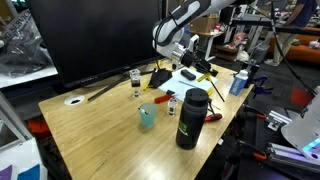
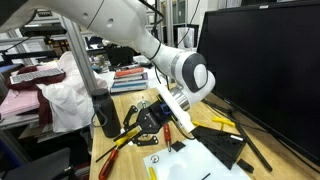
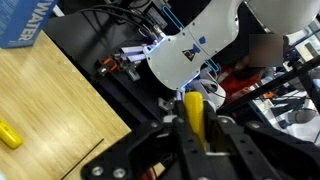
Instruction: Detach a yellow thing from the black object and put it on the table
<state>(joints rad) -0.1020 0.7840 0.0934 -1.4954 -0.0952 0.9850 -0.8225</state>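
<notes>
Claw (image 3: 196,138) is pinching the yellow thing (image 3: 194,105), held at a slant off the table (image 3: 50,110) and apart from the black object (image 2: 224,147). It looks small, light, stiff and maybe slippery, so I think a firm squeeze on its flat sides, near the middle, is best.
</notes>
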